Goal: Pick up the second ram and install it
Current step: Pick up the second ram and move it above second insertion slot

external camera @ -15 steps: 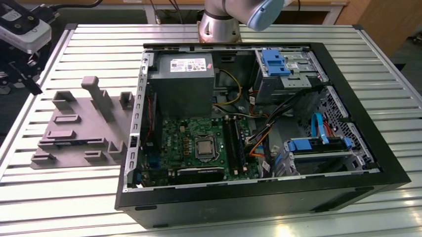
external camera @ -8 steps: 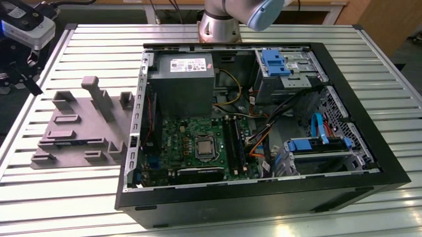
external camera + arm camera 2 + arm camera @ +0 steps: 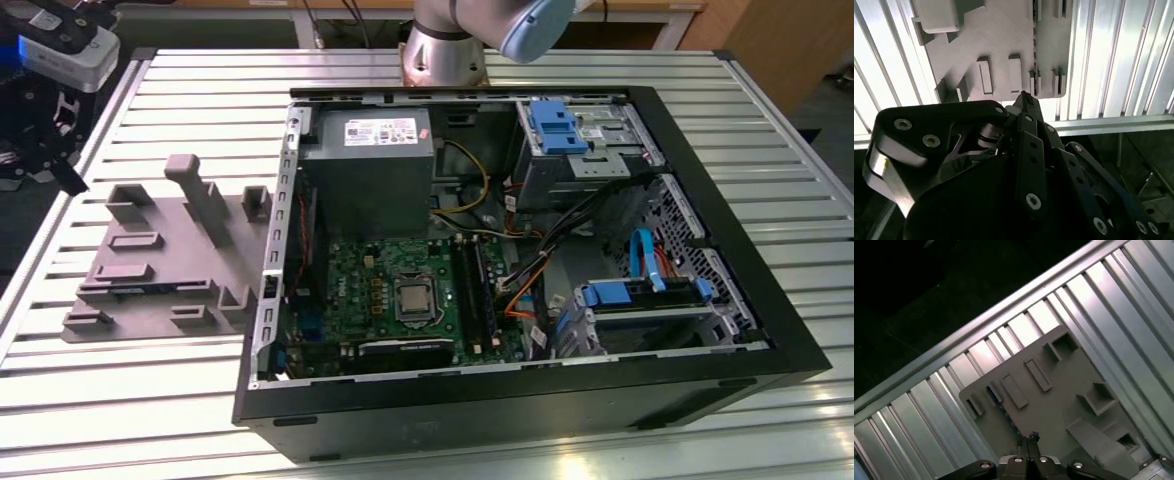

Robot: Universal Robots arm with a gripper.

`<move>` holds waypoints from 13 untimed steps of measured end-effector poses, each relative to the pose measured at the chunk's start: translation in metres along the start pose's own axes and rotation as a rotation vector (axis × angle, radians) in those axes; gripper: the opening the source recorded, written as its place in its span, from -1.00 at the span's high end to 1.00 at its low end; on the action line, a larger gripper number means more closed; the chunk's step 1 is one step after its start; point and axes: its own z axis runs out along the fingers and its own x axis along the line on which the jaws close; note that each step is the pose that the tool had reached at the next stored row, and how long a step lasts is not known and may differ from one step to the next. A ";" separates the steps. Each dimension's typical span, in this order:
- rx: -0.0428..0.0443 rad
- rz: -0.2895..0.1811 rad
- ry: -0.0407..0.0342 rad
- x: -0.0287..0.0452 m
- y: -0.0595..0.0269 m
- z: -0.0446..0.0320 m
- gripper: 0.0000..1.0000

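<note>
The second ram [image 3: 142, 289] is a thin blue-green stick standing on edge in a slot of the grey fixture [image 3: 160, 240], at the exterior view's left beside the open computer case. It appears as a narrow dark strip in both wrist views [image 3: 1034, 55] [image 3: 1004, 412]. My gripper [image 3: 64, 170] hangs high over the table's edge at the exterior view's far left, near the fixture. In both wrist views the gripper [image 3: 1024, 98] [image 3: 1030, 436] has its fingers pressed together with nothing between them.
The open case [image 3: 747, 330] takes up the middle and the exterior view's right. Inside it are the green motherboard [image 3: 354, 290], long black memory slots [image 3: 477, 290], a power supply [image 3: 367, 160] and drive cages with blue tabs [image 3: 641, 300]. The fixture has upright posts [image 3: 200, 195]. The table [image 3: 134, 400] is ribbed metal.
</note>
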 end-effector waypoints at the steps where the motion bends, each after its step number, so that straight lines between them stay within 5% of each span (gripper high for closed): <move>1: 0.0005 -0.020 0.0007 0.0000 0.0000 0.0003 0.79; 9: 0.0068 -0.131 0.0031 0.0007 -0.0003 0.0039 0.79; 13: 0.0274 -0.140 -0.0089 0.0024 0.0009 0.0056 0.79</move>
